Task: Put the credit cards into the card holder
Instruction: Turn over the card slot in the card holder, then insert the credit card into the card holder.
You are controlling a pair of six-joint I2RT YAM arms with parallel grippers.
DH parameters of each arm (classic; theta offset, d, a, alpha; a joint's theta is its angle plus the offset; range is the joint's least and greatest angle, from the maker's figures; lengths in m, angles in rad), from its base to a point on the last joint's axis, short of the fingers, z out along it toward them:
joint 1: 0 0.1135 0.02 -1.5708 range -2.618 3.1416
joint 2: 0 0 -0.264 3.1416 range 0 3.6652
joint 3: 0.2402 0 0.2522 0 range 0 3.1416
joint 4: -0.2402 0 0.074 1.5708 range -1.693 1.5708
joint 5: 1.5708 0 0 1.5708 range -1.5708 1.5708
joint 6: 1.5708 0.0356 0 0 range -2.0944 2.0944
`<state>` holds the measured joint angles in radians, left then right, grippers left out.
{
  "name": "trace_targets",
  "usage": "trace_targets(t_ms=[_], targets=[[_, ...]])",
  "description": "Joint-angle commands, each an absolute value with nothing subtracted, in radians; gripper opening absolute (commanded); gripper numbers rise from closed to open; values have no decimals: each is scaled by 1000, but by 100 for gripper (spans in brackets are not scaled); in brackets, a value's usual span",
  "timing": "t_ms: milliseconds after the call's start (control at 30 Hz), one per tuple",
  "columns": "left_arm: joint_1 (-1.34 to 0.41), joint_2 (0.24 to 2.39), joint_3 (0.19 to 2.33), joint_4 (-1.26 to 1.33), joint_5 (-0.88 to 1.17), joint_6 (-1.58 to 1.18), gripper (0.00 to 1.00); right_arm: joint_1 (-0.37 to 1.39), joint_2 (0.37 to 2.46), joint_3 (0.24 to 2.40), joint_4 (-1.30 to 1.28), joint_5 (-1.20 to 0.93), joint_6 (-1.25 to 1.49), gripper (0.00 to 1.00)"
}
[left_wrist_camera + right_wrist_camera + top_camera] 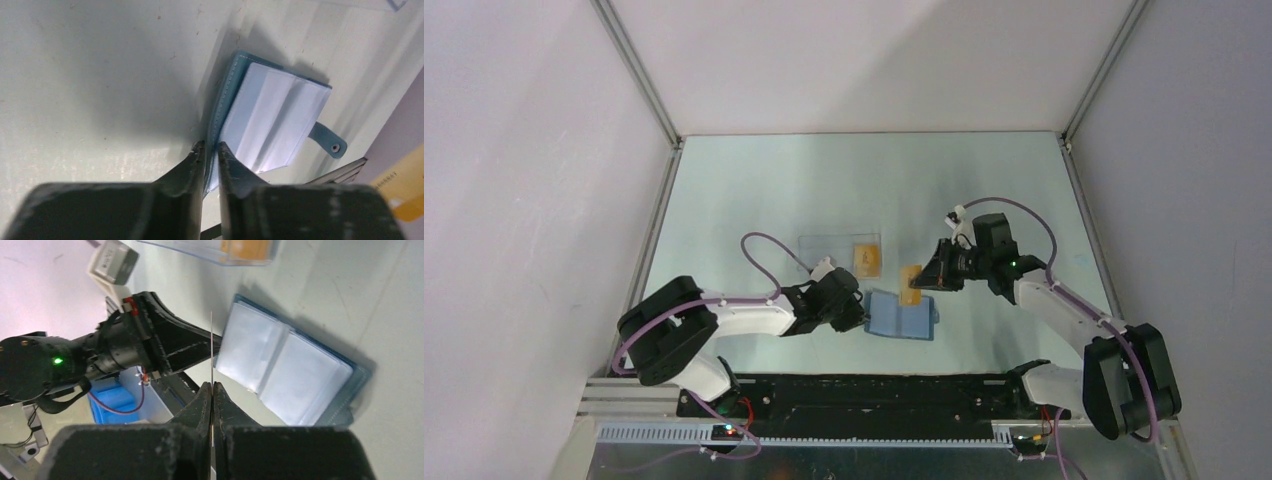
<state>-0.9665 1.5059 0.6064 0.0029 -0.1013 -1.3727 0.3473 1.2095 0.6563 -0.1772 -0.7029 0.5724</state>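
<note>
Work was only just started: no card sat in the card holder (902,318) yet. From above, the blue holder lay open near the arms. The left gripper (854,306) pinched its left edge. The right gripper (927,277) held one orange card (911,284) just over it. Another card (867,258) lay in the clear box (824,243). The left wrist view showed its fingers clamped on the holder's cover, and card print too small to read. The right wrist view showed the held card edge-on between tight fingers.
</note>
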Motion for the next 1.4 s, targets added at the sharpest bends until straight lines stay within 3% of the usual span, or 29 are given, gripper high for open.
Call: trace_targets(t_ms=[0, 33, 133, 200, 300, 400, 833, 1367], targets=[[-974, 1500, 635, -6, -105, -1335, 25, 346, 1226, 668, -277, -644, 512, 0], [-974, 1496, 634, -6, -106, -1332, 31, 349, 1241, 660, -279, -642, 507, 0], [-974, 1482, 626, -5, -113, -1335, 34, 377, 1276, 638, -273, -631, 498, 0], [-974, 1484, 623, -5, -111, -1335, 29, 394, 1301, 613, -241, -628, 503, 0], [-974, 1499, 624, -6, -105, -1333, 10, 408, 1355, 586, -182, -640, 507, 0], [-974, 1514, 628, -6, -94, -1330, 1, 408, 1416, 585, -167, -663, 502, 0], [-974, 1550, 637, -6, -75, -1316, 0, 420, 1519, 567, -92, -809, 469, 0], [-975, 1566, 632, -6, -60, -1310, 0, 362, 1589, 578, -45, -759, 472, 0]])
